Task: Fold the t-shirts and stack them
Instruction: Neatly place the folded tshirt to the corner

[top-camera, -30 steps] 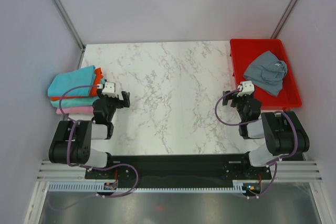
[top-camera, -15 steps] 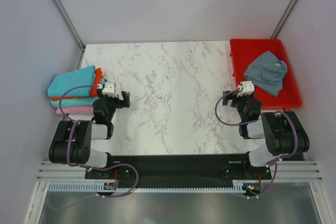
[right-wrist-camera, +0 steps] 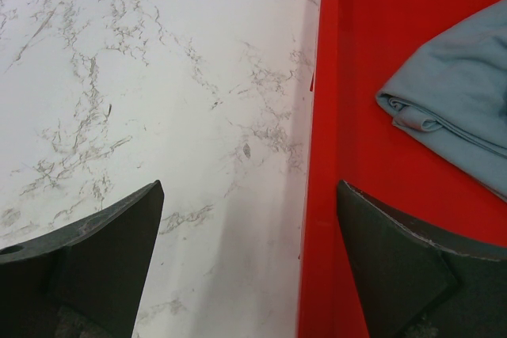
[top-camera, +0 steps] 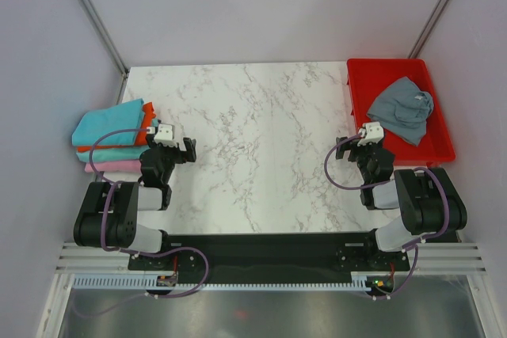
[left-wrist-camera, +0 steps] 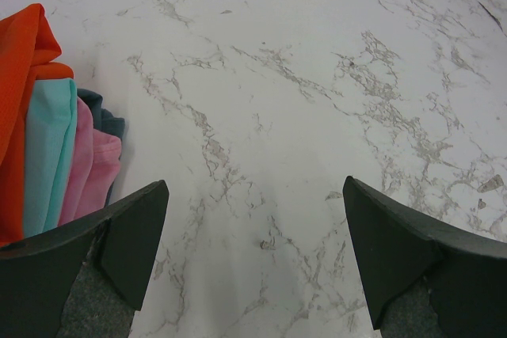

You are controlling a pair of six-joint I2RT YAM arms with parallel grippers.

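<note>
A pile of folded t-shirts [top-camera: 111,134] lies at the table's left edge, turquoise on top, then orange-red, teal and pink. The left wrist view shows its edge [left-wrist-camera: 55,156] to the left of my fingers. A slate grey t-shirt [top-camera: 402,108] lies crumpled in the red tray [top-camera: 360,77]; it also shows in the right wrist view [right-wrist-camera: 459,100]. My left gripper [top-camera: 187,150] rests open beside the pile, nothing between its fingers [left-wrist-camera: 135,235]. My right gripper [top-camera: 342,149] is open too, straddling the tray's left wall [right-wrist-camera: 317,219], empty.
The white marble table [top-camera: 261,140] stretches between the two arms. Grey walls and metal posts close in the back and sides. The tray sits at the back right corner.
</note>
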